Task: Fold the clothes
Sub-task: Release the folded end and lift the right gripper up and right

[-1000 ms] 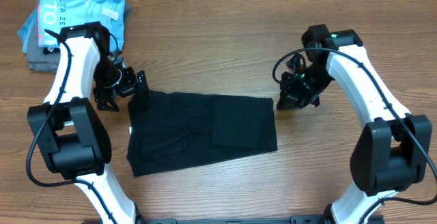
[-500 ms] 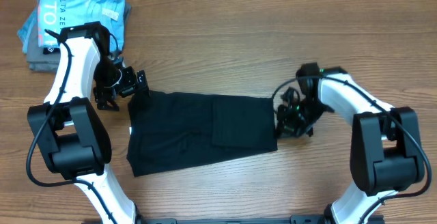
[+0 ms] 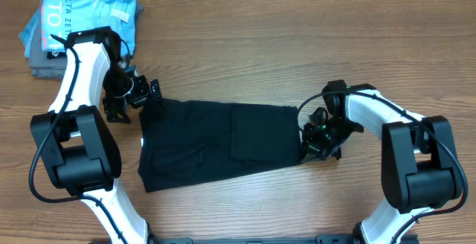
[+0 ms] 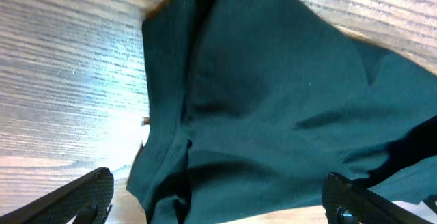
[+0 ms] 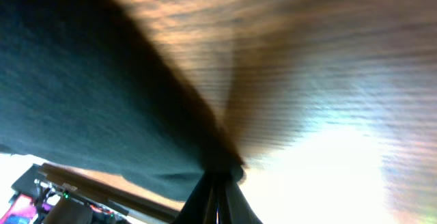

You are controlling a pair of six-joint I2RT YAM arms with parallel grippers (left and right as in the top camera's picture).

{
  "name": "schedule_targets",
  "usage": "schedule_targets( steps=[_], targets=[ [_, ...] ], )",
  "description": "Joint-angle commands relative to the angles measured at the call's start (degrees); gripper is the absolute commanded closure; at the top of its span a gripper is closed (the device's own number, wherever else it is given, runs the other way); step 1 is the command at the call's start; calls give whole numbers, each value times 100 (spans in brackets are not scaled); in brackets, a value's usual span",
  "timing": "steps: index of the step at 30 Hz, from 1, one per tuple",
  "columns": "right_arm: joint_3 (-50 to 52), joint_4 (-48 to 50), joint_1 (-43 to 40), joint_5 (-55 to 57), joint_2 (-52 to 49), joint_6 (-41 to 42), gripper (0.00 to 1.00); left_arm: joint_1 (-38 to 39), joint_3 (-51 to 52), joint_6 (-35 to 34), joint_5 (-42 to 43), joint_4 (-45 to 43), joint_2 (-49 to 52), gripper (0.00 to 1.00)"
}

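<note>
The black shirt [image 3: 219, 143] lies flat in the middle of the wooden surface [image 3: 245, 43]. It is folded into a wide shape. One flap lies on top, on the 3 o'clock half.

The left gripper [image 3: 145, 94] is at the shirt's 10 o'clock corner, just beside the cloth. Its jaws are spread wide and hold nothing. In the left wrist view the two fingers [image 4: 85, 193] sit far apart at the bottom, and the shirt's corner lies between and ahead of them.

The right gripper [image 3: 311, 146] is at the shirt's 4 o'clock corner, down low on the surface. Its jaws are pressed tight together. In the right wrist view the tips meet right at the shirt's edge and touch it. I cannot tell if any cloth is pinched between them. From there the cloth spreads away toward 10 o'clock, and bare wood shows toward 2 o'clock.

Far off at the surface's 10 o'clock corner sits a blue shirt [image 3: 82, 10] with white letters. It lies on top of grey clothes [image 3: 41, 64]. That pile is well apart from the black shirt.
</note>
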State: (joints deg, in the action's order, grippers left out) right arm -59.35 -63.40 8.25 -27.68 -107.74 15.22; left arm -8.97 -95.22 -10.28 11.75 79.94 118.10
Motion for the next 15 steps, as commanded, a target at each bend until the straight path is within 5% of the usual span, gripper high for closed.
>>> schedule_targets(
  steps=[1,5,6,8,9,10,15],
  targets=[
    [-507,-321,-39,402,339,262,96,42,33,181,20,-96,-15,0],
    [-1119,-1211,-39,994,732,295,96,22,33,573,142,-116,-61,0],
    [-1248,-1386,-39,1084,859,308,89,2,33,695,177,-133,-103,0],
    [-1388,-1593,-39,1117,1093,273,63,-44,33,866,249,-162,-160,0],
    [-1425,-1679,-37,1119,1202,232,25,-81,33,975,326,-162,-181,0],
    [-1438,-1764,-37,1119,1307,166,0,-125,33,1078,407,-160,-199,0],
    [-1436,-1963,-39,1182,1462,107,0,-413,131,1478,649,-79,-199,0]
  ],
)
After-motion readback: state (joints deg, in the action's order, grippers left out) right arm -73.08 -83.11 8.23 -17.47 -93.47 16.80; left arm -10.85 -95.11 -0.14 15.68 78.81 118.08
